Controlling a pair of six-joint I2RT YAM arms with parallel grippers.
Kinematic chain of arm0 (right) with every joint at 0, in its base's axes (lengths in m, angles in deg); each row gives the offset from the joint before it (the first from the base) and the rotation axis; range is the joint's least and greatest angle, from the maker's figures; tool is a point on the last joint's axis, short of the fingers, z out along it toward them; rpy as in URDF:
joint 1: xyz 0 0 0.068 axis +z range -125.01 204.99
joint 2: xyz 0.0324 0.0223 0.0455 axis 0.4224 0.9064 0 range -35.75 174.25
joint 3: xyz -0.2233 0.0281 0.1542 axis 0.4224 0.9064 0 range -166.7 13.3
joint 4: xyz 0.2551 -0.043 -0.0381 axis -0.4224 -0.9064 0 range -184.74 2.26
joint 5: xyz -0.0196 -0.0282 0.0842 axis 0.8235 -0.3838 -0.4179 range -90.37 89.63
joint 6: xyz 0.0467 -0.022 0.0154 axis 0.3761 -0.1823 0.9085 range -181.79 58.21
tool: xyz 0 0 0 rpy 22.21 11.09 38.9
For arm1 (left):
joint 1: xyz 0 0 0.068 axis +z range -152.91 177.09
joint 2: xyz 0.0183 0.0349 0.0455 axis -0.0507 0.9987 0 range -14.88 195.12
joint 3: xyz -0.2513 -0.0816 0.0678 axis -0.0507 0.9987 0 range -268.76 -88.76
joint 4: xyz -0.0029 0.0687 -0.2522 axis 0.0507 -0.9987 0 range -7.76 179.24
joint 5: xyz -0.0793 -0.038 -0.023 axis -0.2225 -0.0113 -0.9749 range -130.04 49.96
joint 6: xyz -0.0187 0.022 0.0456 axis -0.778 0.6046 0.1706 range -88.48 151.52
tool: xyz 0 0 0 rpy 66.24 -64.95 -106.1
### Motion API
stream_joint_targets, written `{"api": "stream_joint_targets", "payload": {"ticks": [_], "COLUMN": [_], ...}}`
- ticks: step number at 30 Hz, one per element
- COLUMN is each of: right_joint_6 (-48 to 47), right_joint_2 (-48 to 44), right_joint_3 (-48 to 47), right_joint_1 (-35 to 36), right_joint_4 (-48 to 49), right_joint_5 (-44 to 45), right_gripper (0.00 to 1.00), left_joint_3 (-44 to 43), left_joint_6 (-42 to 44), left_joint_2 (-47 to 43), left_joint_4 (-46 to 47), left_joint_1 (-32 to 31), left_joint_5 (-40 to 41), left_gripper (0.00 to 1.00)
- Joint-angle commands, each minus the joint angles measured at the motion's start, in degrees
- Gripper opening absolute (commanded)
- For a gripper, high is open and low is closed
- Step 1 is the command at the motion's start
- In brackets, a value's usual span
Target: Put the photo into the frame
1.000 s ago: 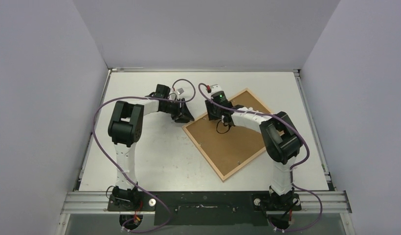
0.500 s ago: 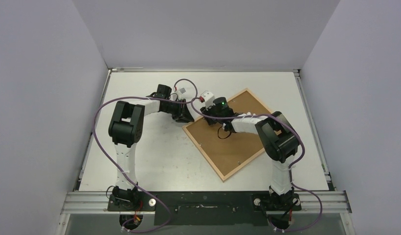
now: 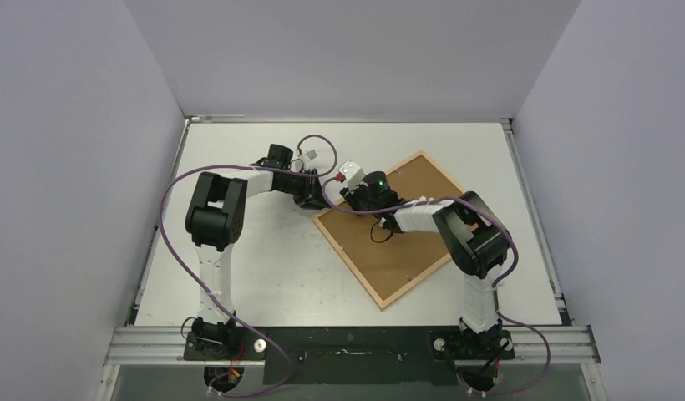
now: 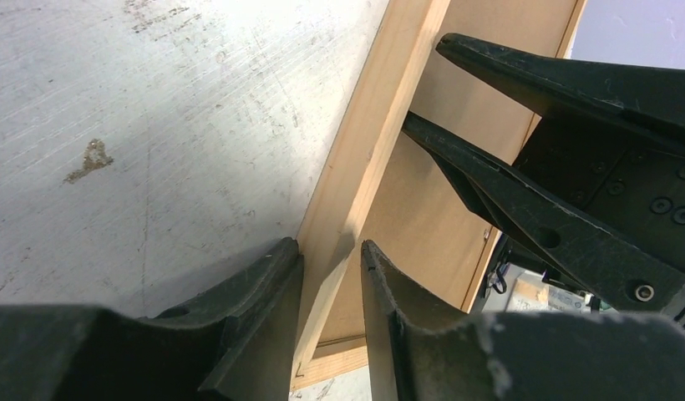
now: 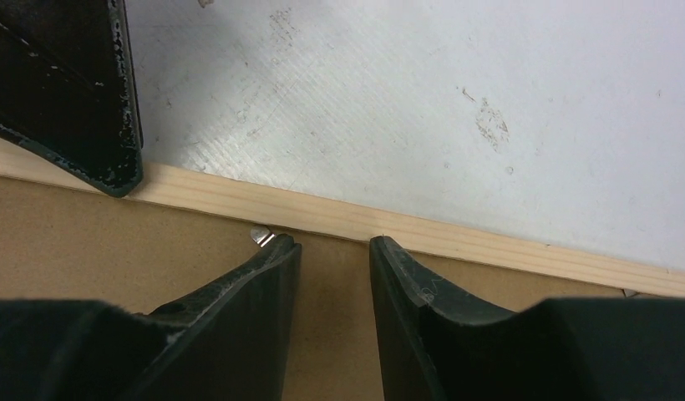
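Frame (image 4: 372,125) of light wood, lying askew on the white table (image 3: 264,267) with its brown backing board (image 3: 406,242) uppermost. Across the frame's far-left rail your left gripper (image 4: 331,251) stands astride the wood, not yet closed on it, with one finger on the table side and the other over the board. Just inside that same rail your right gripper (image 5: 335,246) stands with fingers apart and nothing between them. Its tips are over the board, beside a small metal tab (image 5: 261,236).

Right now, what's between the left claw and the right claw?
Only the frame, its light-wood rail: left wrist view shows the left claw open astride it, the right claw just beyond over the brown backing.
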Motion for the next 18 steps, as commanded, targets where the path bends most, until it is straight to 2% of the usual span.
{"api": "stream_joint_targets", "payload": {"ticks": [1, 4, 7, 18], "right_joint_6": [-0.23, 2.07, 5.27, 10.52], "right_joint_2": [-1.28, -2.23, -3.19, -3.26], "right_joint_3": [1.49, 1.71, 2.09, 2.92], "right_joint_1": [0.37, -0.69, -1.51, -2.09], "right_joint_4": [0.76, 0.92, 2.15, 6.45], "right_joint_5": [-3.76, -5.39, -5.67, -5.85], "right_gripper": [0.39, 0.40, 0.41, 0.43], "left_joint_3": [0.55, 1.16, 1.83, 5.00], "left_joint_6": [0.71, 0.11, 2.19, 9.12], "left_joint_2": [1.34, 0.20, -0.94, -3.57], "left_joint_4": [-1.99, 0.21, -0.39, -3.66], "left_joint_1": [-1.03, -1.11, -1.65, -6.16], "left_joint_5": [-2.77, -3.25, 0.51, 16.82], "left_gripper": [0.32, 0.38, 0.41, 0.33]}}
